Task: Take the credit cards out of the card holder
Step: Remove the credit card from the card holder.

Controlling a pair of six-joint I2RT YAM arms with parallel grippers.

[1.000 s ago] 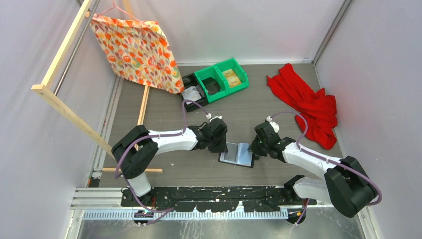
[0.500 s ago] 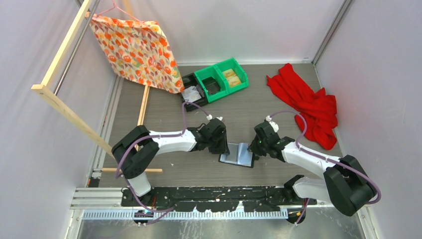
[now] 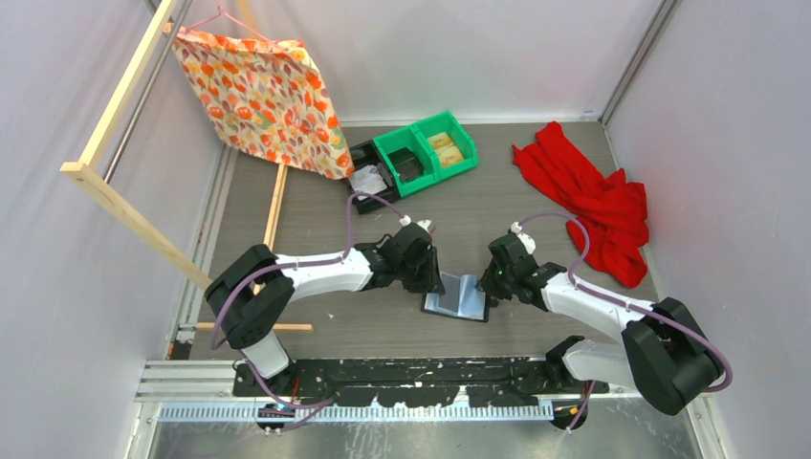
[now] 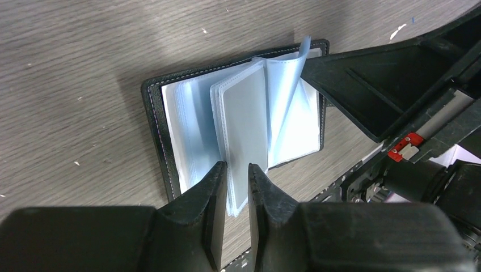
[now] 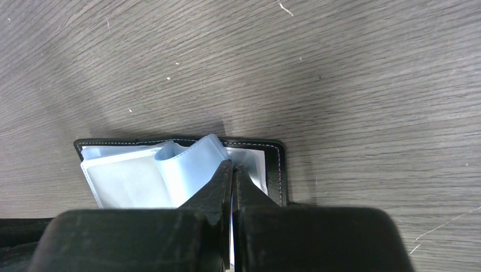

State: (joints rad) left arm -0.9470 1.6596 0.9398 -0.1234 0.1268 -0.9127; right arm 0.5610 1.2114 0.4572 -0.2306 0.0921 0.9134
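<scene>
The black card holder [image 3: 449, 308] lies open on the table between my arms, its clear sleeves fanned upward. In the left wrist view its stitched black cover [image 4: 152, 113] frames the sleeves, and one raised sleeve holds a pale grey credit card [image 4: 244, 130]. My left gripper [image 4: 237, 170] is closed narrowly on the lower edge of that sleeve bundle; from above it [image 3: 438, 284] is at the holder's left side. My right gripper [image 5: 233, 165] is shut on a thin clear sleeve near the holder's right cover [image 5: 276, 164]; from above it [image 3: 486, 285] is at the right side.
Green bins [image 3: 426, 151] and a black bin [image 3: 368, 172] stand at the back centre. A red cloth [image 3: 593, 201] lies at the right. A patterned cloth [image 3: 263, 96] hangs on a wooden frame [image 3: 134, 220] at the left.
My left gripper has shifted slightly right onto the sleeves, and a sleeve now stands more upright in the middle of the holder. The right arm has barely moved.
</scene>
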